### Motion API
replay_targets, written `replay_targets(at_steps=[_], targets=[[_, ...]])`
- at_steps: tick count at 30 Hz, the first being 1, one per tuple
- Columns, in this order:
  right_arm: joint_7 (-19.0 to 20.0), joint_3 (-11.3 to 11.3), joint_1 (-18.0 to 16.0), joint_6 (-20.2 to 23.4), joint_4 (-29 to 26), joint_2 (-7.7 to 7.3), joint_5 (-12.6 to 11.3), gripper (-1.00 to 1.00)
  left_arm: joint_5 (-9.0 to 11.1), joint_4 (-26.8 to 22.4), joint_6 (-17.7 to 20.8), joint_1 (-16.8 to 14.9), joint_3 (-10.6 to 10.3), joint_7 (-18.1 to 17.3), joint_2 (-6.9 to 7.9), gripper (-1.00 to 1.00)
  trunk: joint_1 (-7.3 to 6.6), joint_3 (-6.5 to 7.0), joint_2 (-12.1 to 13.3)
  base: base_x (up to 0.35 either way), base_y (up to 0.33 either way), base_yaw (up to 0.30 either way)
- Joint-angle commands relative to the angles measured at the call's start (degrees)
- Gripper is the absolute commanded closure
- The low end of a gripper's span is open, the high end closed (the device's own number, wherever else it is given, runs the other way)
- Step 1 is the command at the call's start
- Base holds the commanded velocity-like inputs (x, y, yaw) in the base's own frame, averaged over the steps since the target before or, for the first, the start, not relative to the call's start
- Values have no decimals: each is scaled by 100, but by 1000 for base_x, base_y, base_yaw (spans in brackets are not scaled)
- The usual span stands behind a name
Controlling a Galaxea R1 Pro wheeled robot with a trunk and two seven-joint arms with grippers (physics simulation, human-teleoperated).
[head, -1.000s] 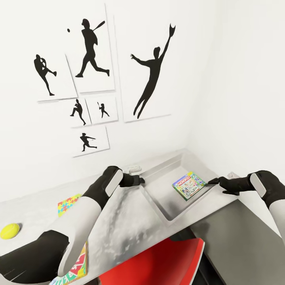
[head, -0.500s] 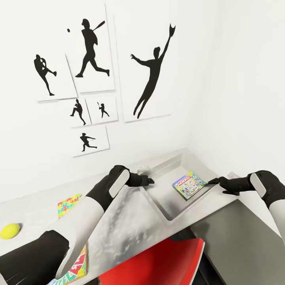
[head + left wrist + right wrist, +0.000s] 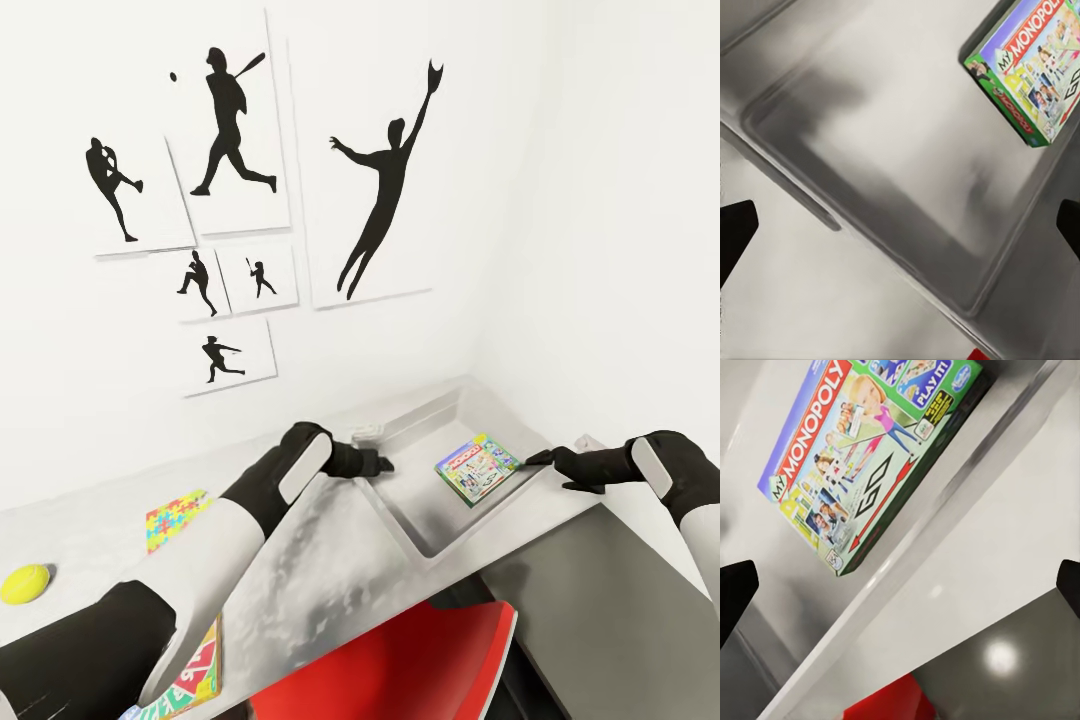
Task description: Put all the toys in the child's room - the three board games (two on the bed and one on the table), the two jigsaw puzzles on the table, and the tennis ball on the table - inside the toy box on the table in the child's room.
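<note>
The grey toy box (image 3: 420, 522) lies on the table (image 3: 320, 570) by the corner wall. A Monopoly board game (image 3: 478, 468) rests flat inside it, near the far right side, and shows large in both wrist views (image 3: 1039, 67) (image 3: 870, 457). My left gripper (image 3: 385, 463) hovers open at the box's left rim (image 3: 900, 229). Open too, my right gripper (image 3: 533, 458) sits at the box's right rim (image 3: 900, 585). A jigsaw puzzle (image 3: 172, 518) and the tennis ball (image 3: 25, 583) lie on the table's left part. A Skip-Bo board game (image 3: 195, 675) peeks out under my left arm.
A red chair (image 3: 400, 665) stands tucked against the table's front edge, below the toy box. White walls with black silhouette posters (image 3: 240, 140) close off the back and right sides. Bare tabletop stretches between the puzzle and the toy box.
My left gripper has moved right along the table to the toy box's left rim. The right arm and the Monopoly box have stayed put.
</note>
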Motion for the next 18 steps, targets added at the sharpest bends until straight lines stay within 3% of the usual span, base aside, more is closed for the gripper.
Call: replay_targets(at_steps=[1, 18], targets=[[54, -28, -5, 24, -1, 2, 60, -100, 63, 20, 7, -6, -18, 59, 0, -100, 4, -12, -12, 0, 0, 0], [83, -33, -5, 31, -3, -6, 60, -100, 83, 408, -48, -6, -52, 55, 0, -100, 4, -12, -12, 0, 0, 0]])
